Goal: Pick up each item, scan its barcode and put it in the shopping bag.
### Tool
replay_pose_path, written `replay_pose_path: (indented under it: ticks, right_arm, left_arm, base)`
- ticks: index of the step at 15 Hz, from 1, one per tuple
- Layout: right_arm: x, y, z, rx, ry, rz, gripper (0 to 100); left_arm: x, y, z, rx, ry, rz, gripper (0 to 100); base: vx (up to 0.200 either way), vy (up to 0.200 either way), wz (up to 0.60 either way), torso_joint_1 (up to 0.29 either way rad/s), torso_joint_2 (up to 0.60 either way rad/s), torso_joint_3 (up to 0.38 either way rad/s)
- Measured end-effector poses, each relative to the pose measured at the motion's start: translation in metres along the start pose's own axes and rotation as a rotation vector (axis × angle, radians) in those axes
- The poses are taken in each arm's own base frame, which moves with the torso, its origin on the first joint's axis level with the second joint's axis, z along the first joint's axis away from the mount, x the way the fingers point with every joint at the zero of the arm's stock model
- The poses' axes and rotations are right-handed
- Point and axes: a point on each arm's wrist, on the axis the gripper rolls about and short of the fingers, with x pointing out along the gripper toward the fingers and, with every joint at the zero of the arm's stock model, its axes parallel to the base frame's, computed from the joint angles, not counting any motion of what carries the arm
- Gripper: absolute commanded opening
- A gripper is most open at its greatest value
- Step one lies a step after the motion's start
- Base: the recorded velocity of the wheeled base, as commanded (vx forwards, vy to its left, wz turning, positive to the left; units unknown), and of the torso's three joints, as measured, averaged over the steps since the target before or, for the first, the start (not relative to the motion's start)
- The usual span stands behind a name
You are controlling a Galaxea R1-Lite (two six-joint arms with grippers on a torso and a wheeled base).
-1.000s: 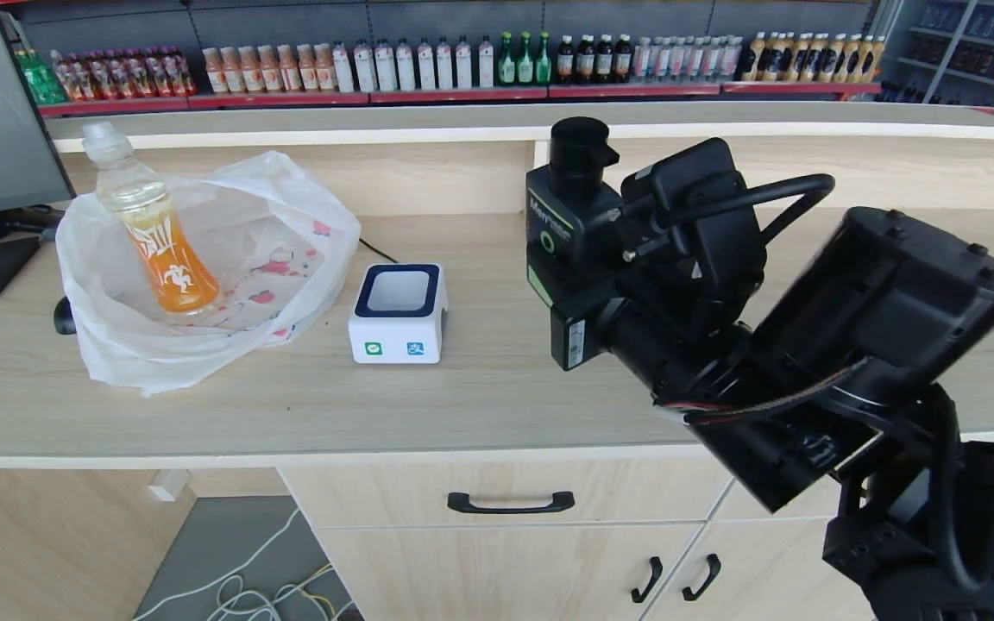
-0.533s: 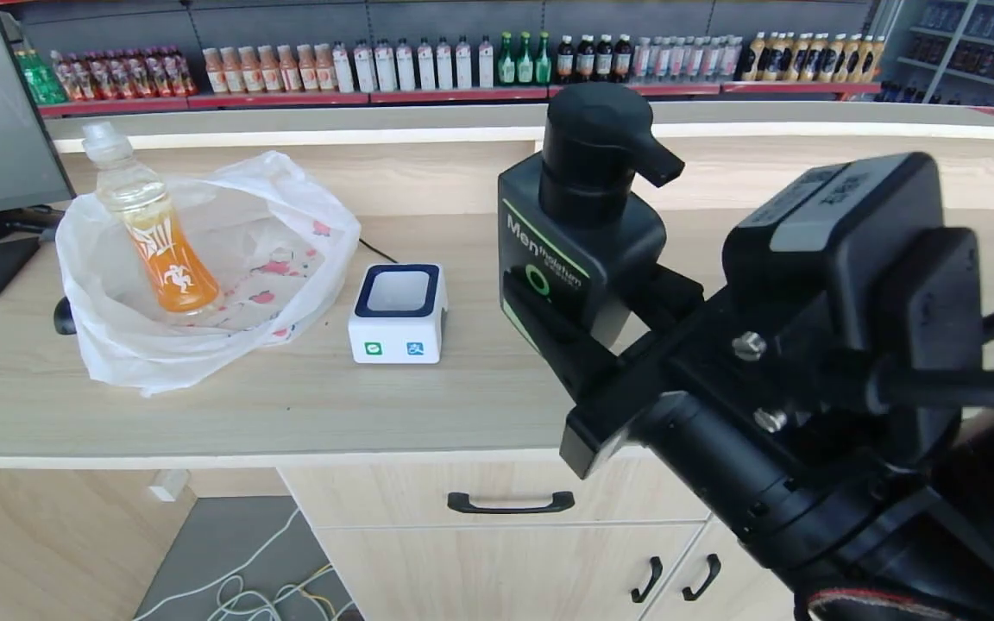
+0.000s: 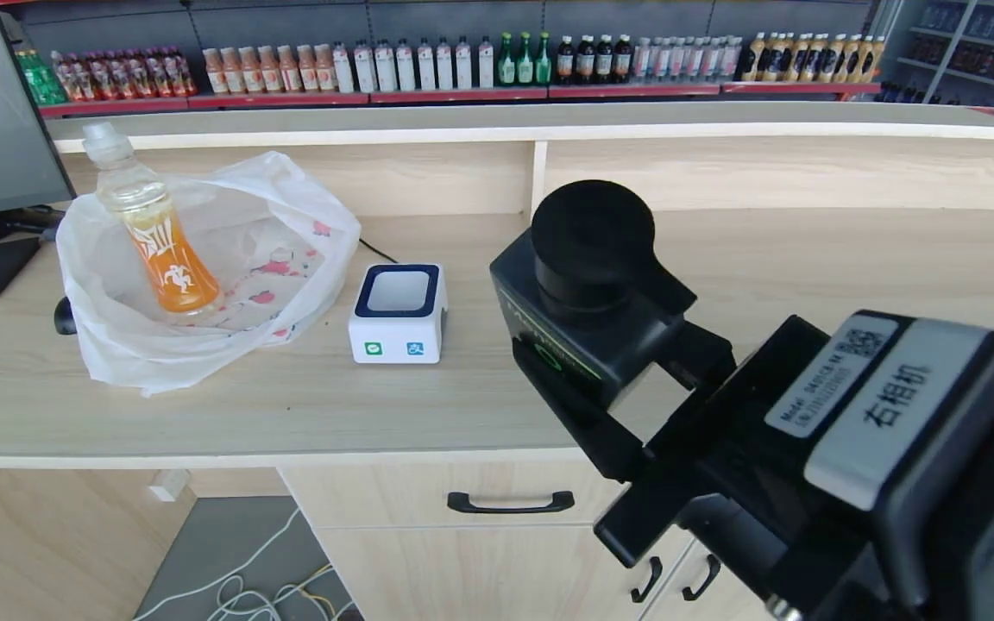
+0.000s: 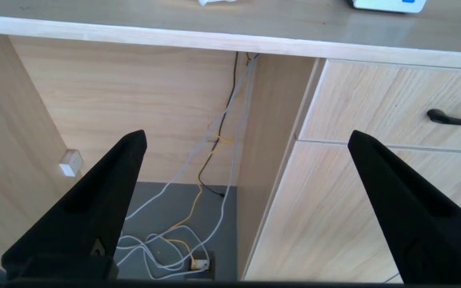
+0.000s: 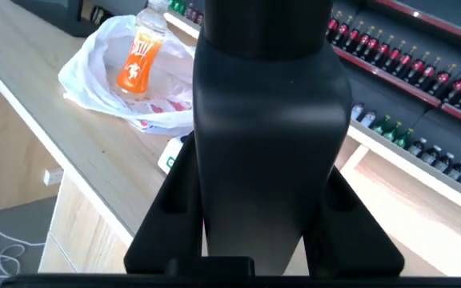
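One black pump bottle [image 3: 592, 285] is clamped in right end effector [image 3: 626, 366]; left end effector [image 4: 246, 136] gapes, seemingly empty.

- Right gripper [image 3: 600, 345]: 2 flat, matte black fingers on a black, blocky mount.
- Wrist camera housing [image 3: 980, 517]: black box with rounded corners, carrying a white label [image 3: 833, 379] with dark print and 1 small square code.
- Left gripper [image 4: 246, 140]: 2 black, wedge-shaped fingers tapering to points.

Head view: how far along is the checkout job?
Done: the orange drink bottle stands in the shopping bag. In hand: the right hand is shut on the black pump bottle, held up right of the scanner. Left: scan it and bag it.
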Motion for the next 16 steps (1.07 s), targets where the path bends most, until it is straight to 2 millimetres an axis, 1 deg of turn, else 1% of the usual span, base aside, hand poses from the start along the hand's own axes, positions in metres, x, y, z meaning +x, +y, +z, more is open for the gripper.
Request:
replay_pose_path:
  ticks: [2, 4, 6, 8, 11, 12, 16]
  right_arm:
    - [-0.006, 0.003, 0.001, -0.112, -0.105, 0.124, 0]
    - [-0.012, 0.005, 0.002, -0.218, -0.204, 0.185, 0]
    - [-0.013, 0.002, 0.002, -0.397, -0.252, 0.122, 0]
    - [-0.007, 0.000, -0.007, -0.506, -0.253, 0.081, 0]
    - [-0.003, 0.010, -0.019, -0.629, -0.322, 0.162, 0]
    - [-0.003, 0.012, -0.021, -0.697, -0.356, 0.176, 0]
    - [-0.001, 0.014, -0.020, -0.821, -0.455, 0.194, 0]
  left_arm:
    - [0.000, 0.000, 0.000, 0.000, 0.000, 0.000, 100]
    - [0.000, 0.000, 0.000, 0.000, 0.000, 0.001, 100]
    - [0.000, 0.000, 0.000, 0.000, 0.000, 0.001, 100]
    - [0.000, 0.000, 0.000, 0.000, 0.000, 0.001, 100]
    - [0.000, 0.000, 0.000, 0.000, 0.000, 0.001, 100]
    - [0.000, 0.000, 0.000, 0.000, 0.000, 0.001, 100]
    - [0.000, 0.000, 0.000, 0.000, 0.000, 0.001, 100]
  base:
    - [0.000, 0.000, 0.00, 0.000, 0.00, 0.000]
    - [0.000, 0.000, 0.00, 0.000, 0.00, 0.000]
    - [0.000, 0.000, 0.00, 0.000, 0.00, 0.000]
    - [0.000, 0.000, 0.00, 0.000, 0.00, 0.000]
    - [0.000, 0.000, 0.00, 0.000, 0.00, 0.000]
    - [0.000, 0.000, 0.00, 0.000, 0.00, 0.000]
    - [0.000, 0.000, 0.00, 0.000, 0.00, 0.000]
